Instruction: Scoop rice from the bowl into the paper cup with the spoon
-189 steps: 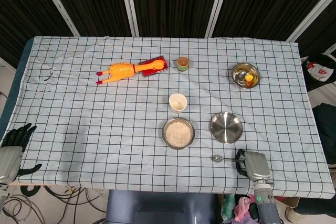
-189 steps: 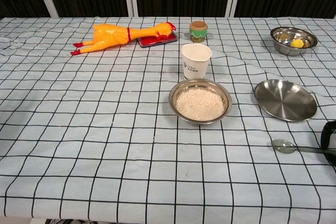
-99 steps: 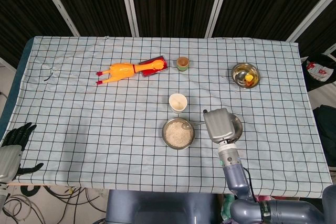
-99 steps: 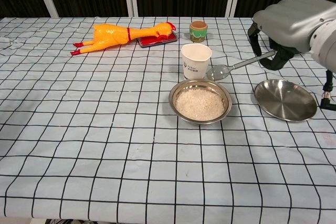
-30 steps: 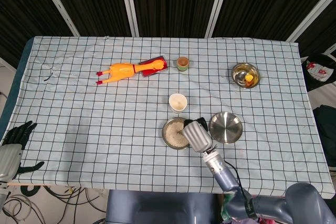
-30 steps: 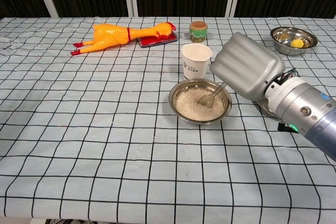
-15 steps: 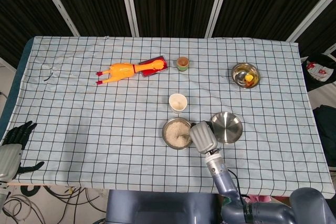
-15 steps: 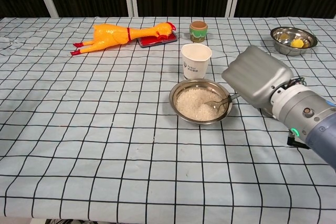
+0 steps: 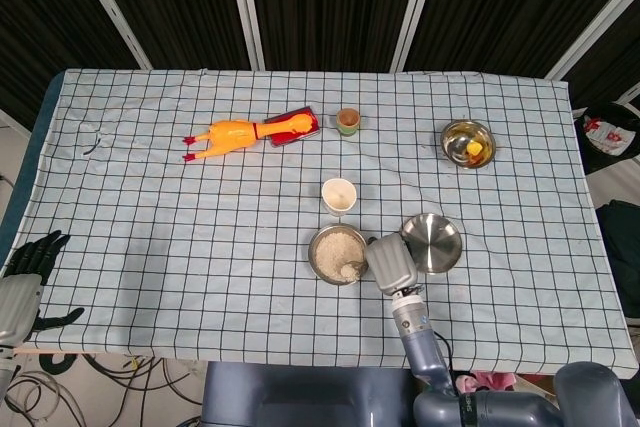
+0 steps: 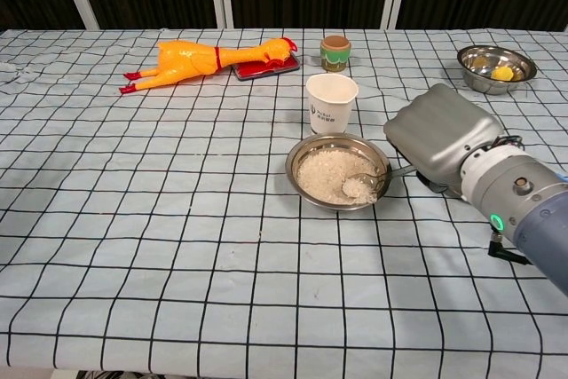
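Observation:
The steel bowl of rice (image 9: 337, 253) (image 10: 338, 170) stands in front of the white paper cup (image 9: 339, 194) (image 10: 331, 102). My right hand (image 9: 391, 262) (image 10: 439, 138) grips the metal spoon (image 10: 366, 185) just right of the bowl. The spoon's head lies over the bowl's near-right side with a heap of rice on it. My left hand (image 9: 27, 269) is held open at the table's left front corner, far from the bowl, and shows only in the head view.
An empty steel plate (image 9: 432, 242) (image 10: 515, 166) lies right of the bowl, partly behind my right hand. A yellow rubber chicken (image 9: 230, 135), a red tray (image 9: 295, 126), a small green cup (image 9: 347, 120) and a steel bowl with yellow items (image 9: 467, 142) sit further back.
My right hand has drawn back to the right and towards the table front. The spoon moved from deep in the rice to the bowl's near-right side and now carries rice.

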You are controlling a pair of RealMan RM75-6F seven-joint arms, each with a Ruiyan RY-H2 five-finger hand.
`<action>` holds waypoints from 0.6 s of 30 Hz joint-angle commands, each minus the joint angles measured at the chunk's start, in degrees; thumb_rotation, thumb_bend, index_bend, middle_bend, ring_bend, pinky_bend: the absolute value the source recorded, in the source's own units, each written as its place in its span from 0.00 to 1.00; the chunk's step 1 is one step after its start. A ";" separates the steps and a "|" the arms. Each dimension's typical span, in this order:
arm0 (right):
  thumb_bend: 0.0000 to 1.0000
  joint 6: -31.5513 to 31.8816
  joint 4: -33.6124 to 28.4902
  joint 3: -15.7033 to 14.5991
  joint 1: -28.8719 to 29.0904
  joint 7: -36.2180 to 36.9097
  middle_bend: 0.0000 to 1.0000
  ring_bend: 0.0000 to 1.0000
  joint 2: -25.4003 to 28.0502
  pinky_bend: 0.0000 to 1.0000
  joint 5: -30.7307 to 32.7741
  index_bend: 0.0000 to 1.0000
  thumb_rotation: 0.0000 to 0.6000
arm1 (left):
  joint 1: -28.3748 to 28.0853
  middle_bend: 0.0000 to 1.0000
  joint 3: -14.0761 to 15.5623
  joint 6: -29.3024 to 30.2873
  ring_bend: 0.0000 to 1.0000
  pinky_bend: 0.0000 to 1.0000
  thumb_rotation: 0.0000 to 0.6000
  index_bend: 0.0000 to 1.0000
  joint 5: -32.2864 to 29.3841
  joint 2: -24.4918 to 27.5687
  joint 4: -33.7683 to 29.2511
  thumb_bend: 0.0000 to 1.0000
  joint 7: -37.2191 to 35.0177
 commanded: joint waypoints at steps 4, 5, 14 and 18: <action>0.54 0.52 -0.10 0.65 0.45 -0.72 1.00 1.00 -0.10 1.00 0.96 0.66 1.00 | -0.01 0.00 0.05 -0.06 0.00 0.00 1.00 0.00 0.05 0.04 -0.01 0.03 -0.05; 0.55 0.59 -0.16 0.76 0.57 -0.90 1.00 1.00 -0.06 1.00 1.08 0.66 1.00 | -0.02 0.00 0.05 -0.07 0.00 0.00 1.00 0.00 0.05 0.04 -0.01 0.03 -0.05; 0.60 1.18 -1.78 1.84 1.35 -1.71 1.00 1.00 -0.17 1.00 3.01 0.66 1.00 | -0.07 0.00 0.05 -0.17 0.00 0.00 1.00 0.00 -0.02 0.02 -0.03 0.03 0.05; 0.61 1.65 -2.49 2.23 1.51 -2.27 1.00 1.00 -0.46 1.00 4.43 0.67 1.00 | -0.05 0.00 0.06 -0.14 0.00 0.00 1.00 0.00 -0.02 0.04 -0.01 0.03 -0.02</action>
